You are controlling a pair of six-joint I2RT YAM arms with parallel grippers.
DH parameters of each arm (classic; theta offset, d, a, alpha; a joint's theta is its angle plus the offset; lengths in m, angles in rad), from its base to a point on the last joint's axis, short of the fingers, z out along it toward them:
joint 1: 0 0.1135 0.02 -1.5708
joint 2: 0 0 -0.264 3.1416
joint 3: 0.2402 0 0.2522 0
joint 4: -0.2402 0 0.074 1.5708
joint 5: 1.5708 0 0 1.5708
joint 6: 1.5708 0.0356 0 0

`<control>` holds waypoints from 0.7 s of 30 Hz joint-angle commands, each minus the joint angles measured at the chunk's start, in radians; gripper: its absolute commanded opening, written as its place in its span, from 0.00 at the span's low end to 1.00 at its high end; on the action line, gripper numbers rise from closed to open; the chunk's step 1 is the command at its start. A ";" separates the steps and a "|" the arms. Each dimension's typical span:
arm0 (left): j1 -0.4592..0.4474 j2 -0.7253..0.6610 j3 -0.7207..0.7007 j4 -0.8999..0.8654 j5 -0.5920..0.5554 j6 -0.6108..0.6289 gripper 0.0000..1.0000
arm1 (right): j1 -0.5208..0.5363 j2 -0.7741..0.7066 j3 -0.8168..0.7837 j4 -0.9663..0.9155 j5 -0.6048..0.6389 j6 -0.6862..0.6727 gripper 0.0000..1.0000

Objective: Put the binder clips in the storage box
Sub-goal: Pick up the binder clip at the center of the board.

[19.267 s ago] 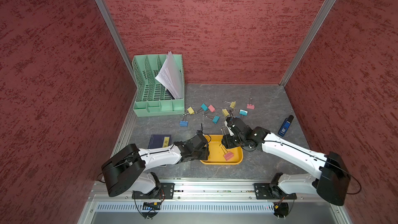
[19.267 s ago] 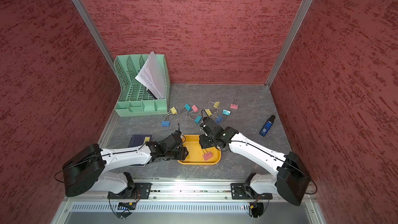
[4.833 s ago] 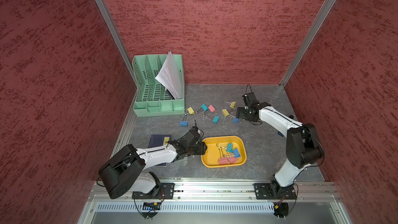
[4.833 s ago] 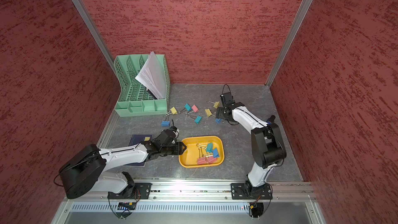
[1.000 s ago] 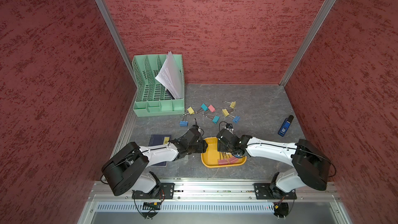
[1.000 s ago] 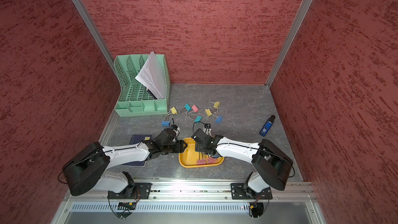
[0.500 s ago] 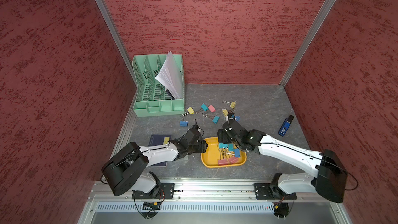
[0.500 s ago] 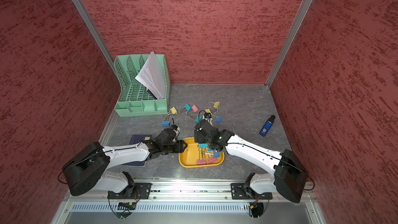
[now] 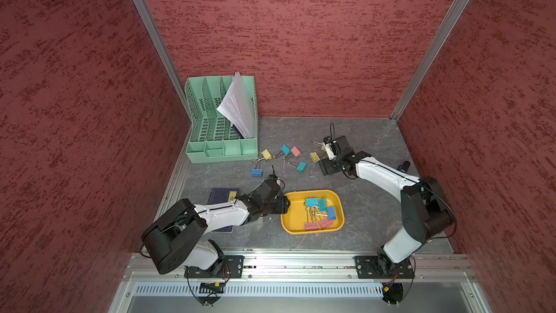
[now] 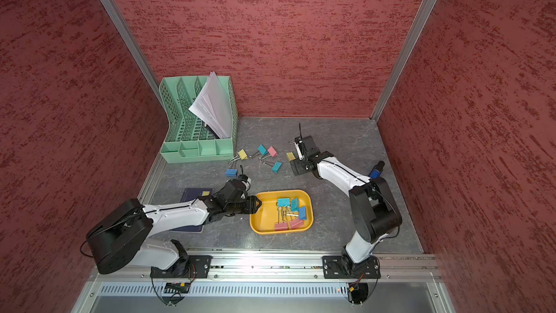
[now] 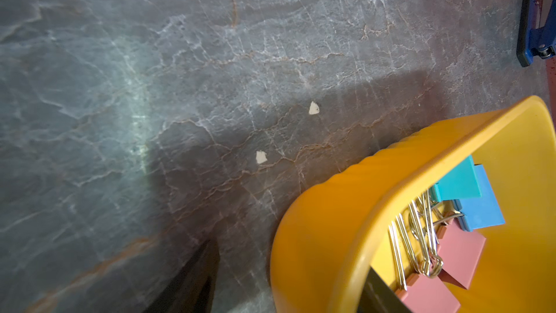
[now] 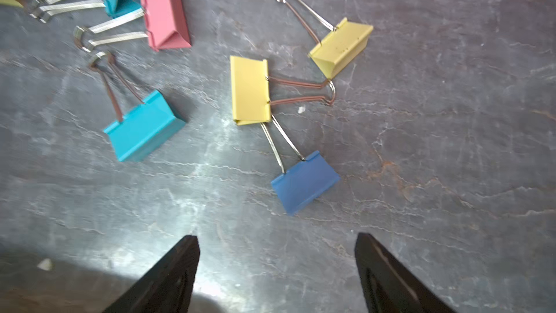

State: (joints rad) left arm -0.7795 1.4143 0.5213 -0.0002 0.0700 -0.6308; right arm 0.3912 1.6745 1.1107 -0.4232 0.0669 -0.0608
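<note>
Yellow plastic catches the eye first: the box (image 9: 293, 221) sits low in the centre of both top views on the grey table (image 9: 361, 206), with five or so clips (image 9: 312, 202) already lying in it, teal, blue and pink. The left gripper (image 9: 285, 203) is at the box's left end with its fingers (image 11: 195, 278) spread across the wall, one inside and one outside. The left wrist view shows bare table between the outer finger and the wall, so it is not pinching. My guess is that it is parked there to stop the light tub sliding as clips drop in.

The right arm reaches to the upper middle of the top views, where the loose clips lie scattered near the green file rack (image 9: 222, 149). The right gripper (image 12: 276, 240) hangs low over the table, jaws wide apart and empty. In the right wrist view a blue clip (image 12: 305, 182) lies just ahead of the fingertips. It is roughly in line with the gap between them but not yet inside it, and its wire handles run up the frame to touch a yellow clip (image 12: 249, 90). A teal clip (image 12: 144, 126) lies off to the left. The blue clip looks like the next pick; the fingers would have to come forward around its body without dragging the yellow neighbour along.
</note>
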 commanded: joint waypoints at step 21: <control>0.017 0.007 -0.030 -0.114 0.003 0.008 0.66 | -0.116 0.130 -0.012 0.107 -0.154 -0.245 0.95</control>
State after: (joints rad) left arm -0.7731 1.4136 0.5209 -0.0010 0.0772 -0.6304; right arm 0.2886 1.7805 1.0962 -0.3531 -0.0753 -0.2859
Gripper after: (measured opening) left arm 0.662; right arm 0.953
